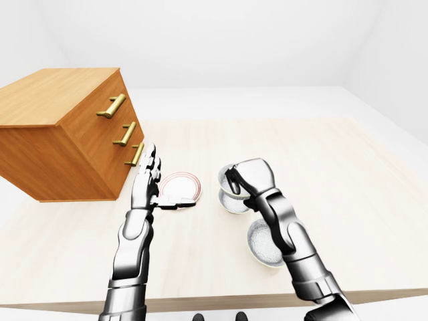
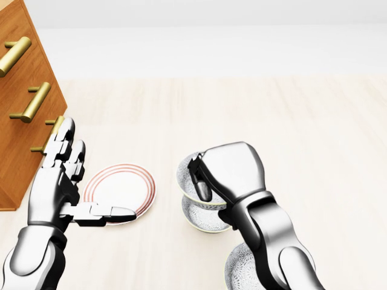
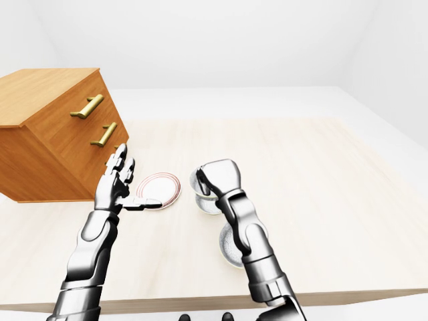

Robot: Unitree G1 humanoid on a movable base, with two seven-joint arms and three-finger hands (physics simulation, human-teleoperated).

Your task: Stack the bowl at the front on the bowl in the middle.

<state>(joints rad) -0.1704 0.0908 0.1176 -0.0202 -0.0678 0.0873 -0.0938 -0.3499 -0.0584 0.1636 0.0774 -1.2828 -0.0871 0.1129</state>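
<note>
My right hand (image 2: 199, 181) is shut on a small white patterned bowl (image 2: 184, 180), with the thumb over its rim. This bowl hangs directly over a second matching bowl (image 2: 202, 219) that stands on the table; I cannot tell whether the two touch. A third bowl (image 1: 262, 244) sits lower in the left-eye view, partly hidden by my right forearm. My left hand (image 2: 91, 181) is open with its fingers spread, held upright at the left edge of a plate.
A white plate with red rings (image 2: 124, 187) lies left of the bowls. A wooden dresser with brass handles (image 1: 60, 134) stands at the left on the pale wooden table (image 1: 348, 174). The table's edge runs along the bottom of the left-eye view.
</note>
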